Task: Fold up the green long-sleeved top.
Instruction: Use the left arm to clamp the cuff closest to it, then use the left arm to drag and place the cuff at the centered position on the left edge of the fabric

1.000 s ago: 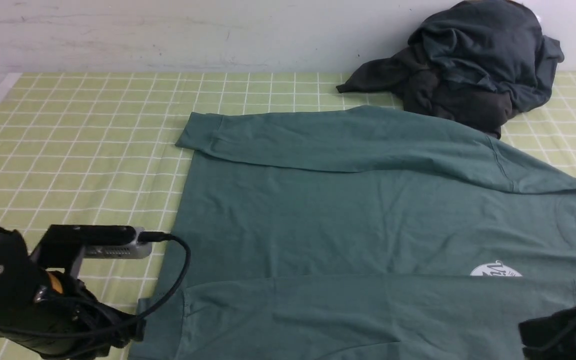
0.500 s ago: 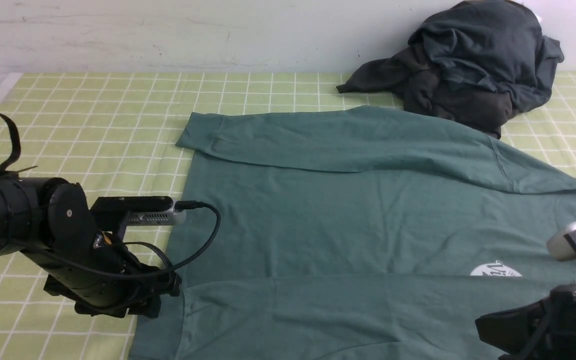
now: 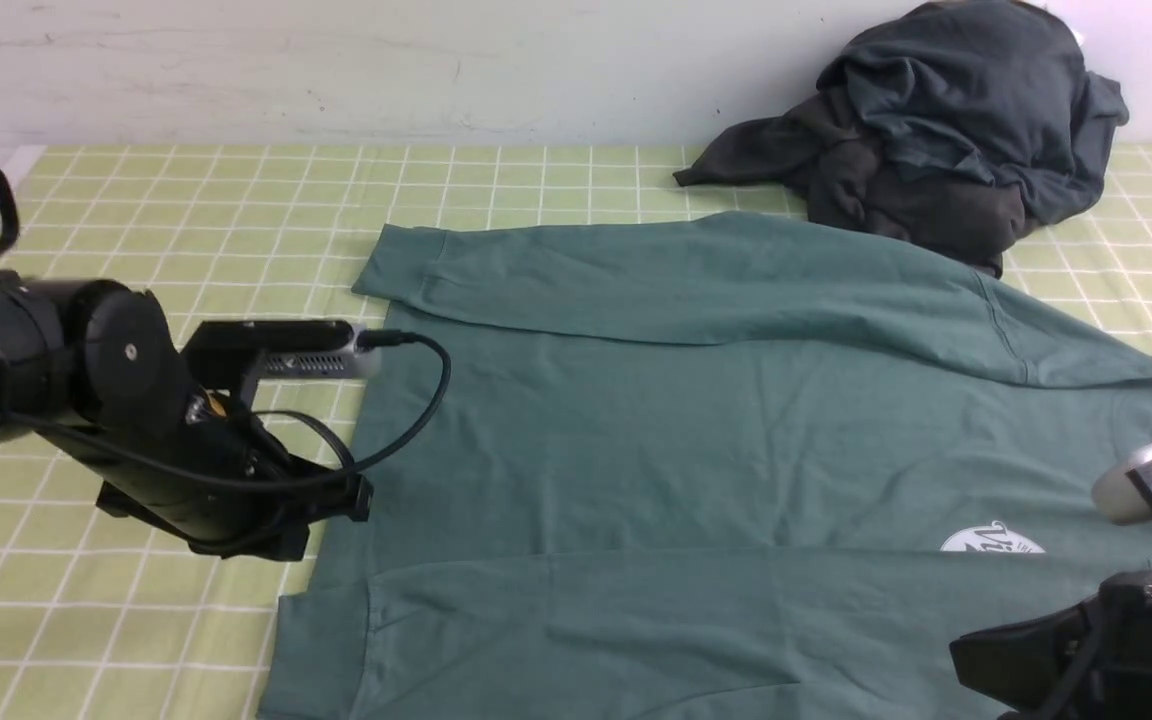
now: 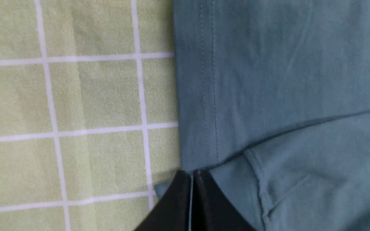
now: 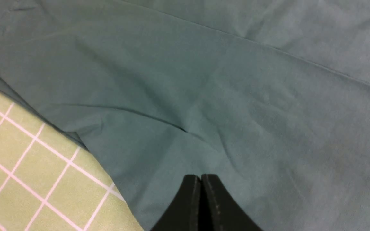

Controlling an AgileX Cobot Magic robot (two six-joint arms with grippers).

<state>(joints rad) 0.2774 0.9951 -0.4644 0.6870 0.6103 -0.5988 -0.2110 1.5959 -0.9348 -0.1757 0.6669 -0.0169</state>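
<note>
The green long-sleeved top (image 3: pixel 696 440) lies flat across the checked table, with both sleeves folded over the body. Its white chest print (image 3: pixel 991 540) is near the right. My left gripper (image 3: pixel 351 500) is shut and empty, just above the hem at the top's left edge. In the left wrist view its tips (image 4: pixel 191 175) sit over the hem (image 4: pixel 209 96) beside the near sleeve's cuff (image 4: pixel 236 189). My right gripper (image 3: pixel 971 660) is shut and empty above the near sleeve. In the right wrist view its tips (image 5: pixel 201 178) are over green cloth (image 5: pixel 204 96).
A dark charcoal-navy heap of clothing (image 3: pixel 946 130) sits at the back right, touching the top's far shoulder. The yellow-green checked tablecloth (image 3: pixel 156 230) shows bare on the left. A pale wall (image 3: pixel 336 70) closes the back edge.
My left arm has moved forward from the near left corner to the top's hem. My right arm came up into view, then stayed still. The top has not moved.
</note>
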